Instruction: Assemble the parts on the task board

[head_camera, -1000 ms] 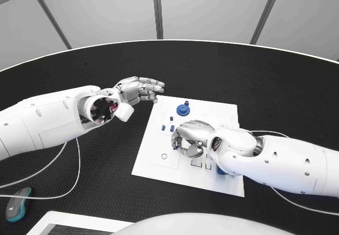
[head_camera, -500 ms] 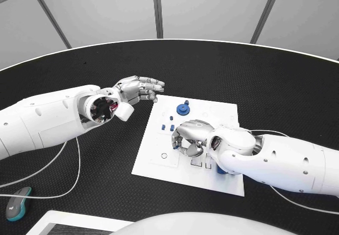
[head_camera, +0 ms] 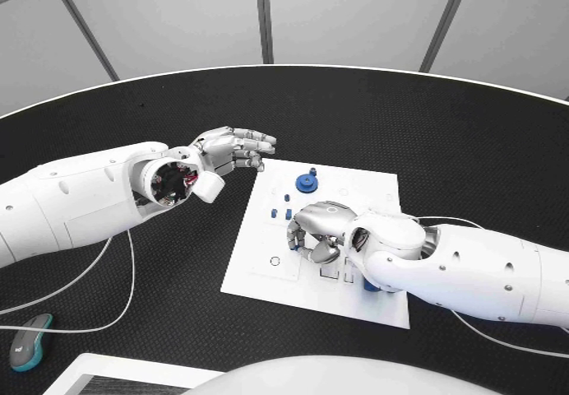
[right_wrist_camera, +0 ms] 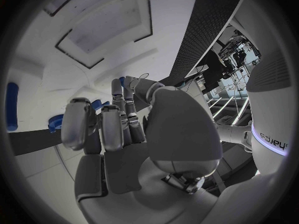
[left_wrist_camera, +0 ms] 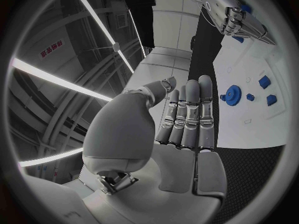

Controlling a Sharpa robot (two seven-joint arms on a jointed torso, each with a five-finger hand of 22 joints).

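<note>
Working hand: right hand at frame centre, fingers curled above the task board — whether they clamp a part, I cannot tell.
Idle hand: left hand, upper left, fingers together, holding nothing.
Doing it well: press straight down, no twisting.
Board axis: long side runs top to bottom, tilted slightly.
Blue gear: flat at the board's top.

Blue parts, white task board

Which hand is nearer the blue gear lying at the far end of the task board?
Roughly even, slightly the left. The left hand hovers off the task board's far corner beside the blue gear; the right hand works mid-board, nearer the robot.
</note>
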